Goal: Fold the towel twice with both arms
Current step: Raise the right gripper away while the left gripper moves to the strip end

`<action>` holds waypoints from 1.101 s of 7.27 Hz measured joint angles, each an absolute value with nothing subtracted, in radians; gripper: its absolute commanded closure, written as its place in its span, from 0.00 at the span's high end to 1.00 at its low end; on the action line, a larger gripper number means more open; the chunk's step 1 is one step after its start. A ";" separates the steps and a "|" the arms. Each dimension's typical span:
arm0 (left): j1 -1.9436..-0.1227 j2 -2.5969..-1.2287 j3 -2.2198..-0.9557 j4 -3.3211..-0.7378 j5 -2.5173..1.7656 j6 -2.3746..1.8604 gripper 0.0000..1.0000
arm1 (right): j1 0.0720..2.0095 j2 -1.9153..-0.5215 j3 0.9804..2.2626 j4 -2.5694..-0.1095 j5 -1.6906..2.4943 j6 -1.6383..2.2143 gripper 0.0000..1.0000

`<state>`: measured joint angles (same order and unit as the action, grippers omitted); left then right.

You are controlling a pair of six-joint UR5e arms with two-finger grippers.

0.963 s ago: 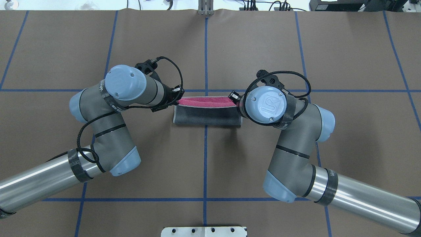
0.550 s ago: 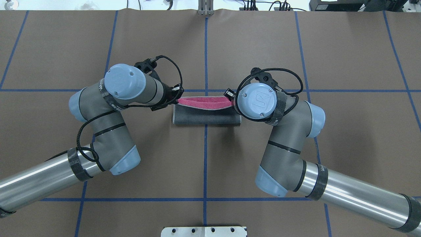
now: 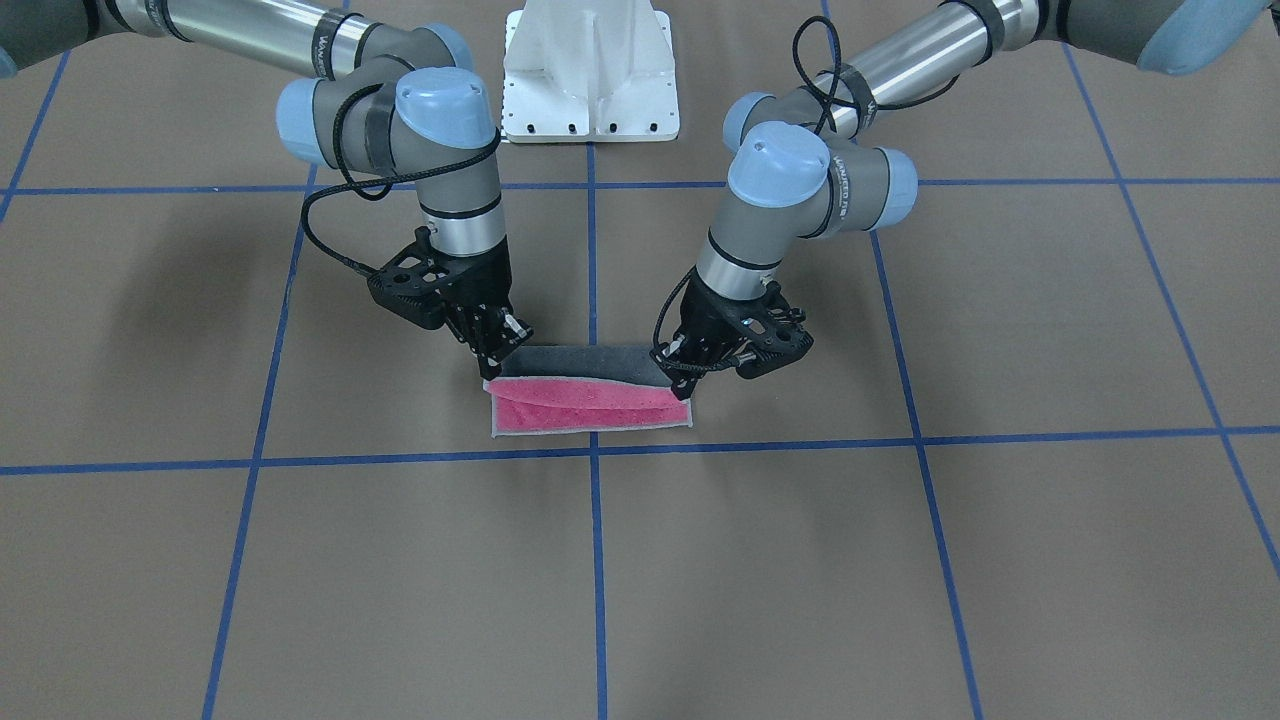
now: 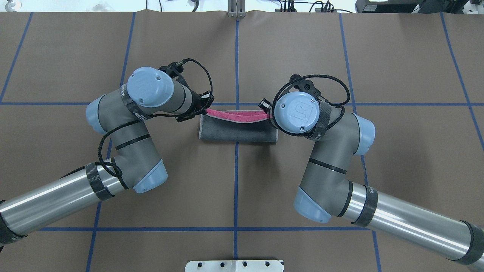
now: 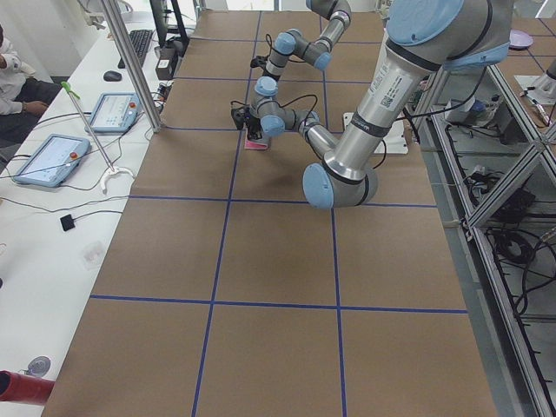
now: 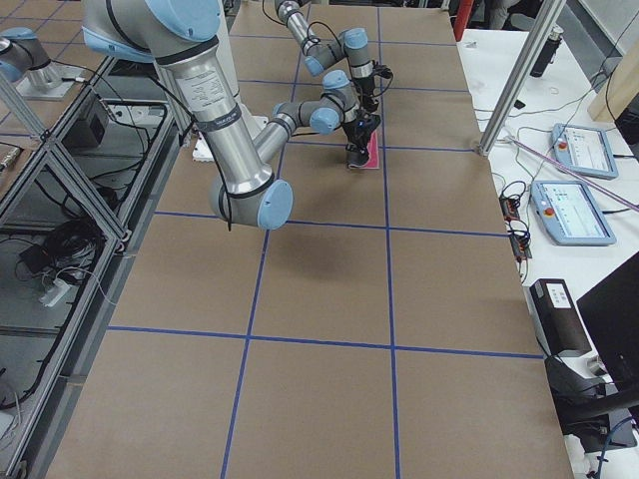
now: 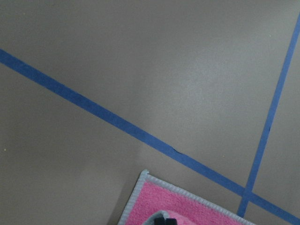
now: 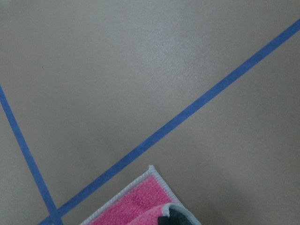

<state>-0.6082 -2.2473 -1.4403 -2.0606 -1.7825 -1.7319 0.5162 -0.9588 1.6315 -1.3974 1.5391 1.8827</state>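
The small square terry towel [image 4: 238,130] (pink on one face, dark grey on the other, edged in light grey) is seen lying folded in half at the middle of the brown table [image 4: 397,56], across a blue tape line [image 4: 236,56]. The far edge of its upper layer is held just above the pink lower layer, sagging in between. The left corner is pinched by the black left pincer [image 3: 682,386], the right corner by the black right pincer [image 3: 495,368] — both shut and holding the corners raised.
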 measured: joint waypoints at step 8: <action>-0.659 -2.278 -1.398 -2.073 -1.788 -1.735 0.99 | 0.641 -0.903 1.498 -1.294 1.648 1.779 1.00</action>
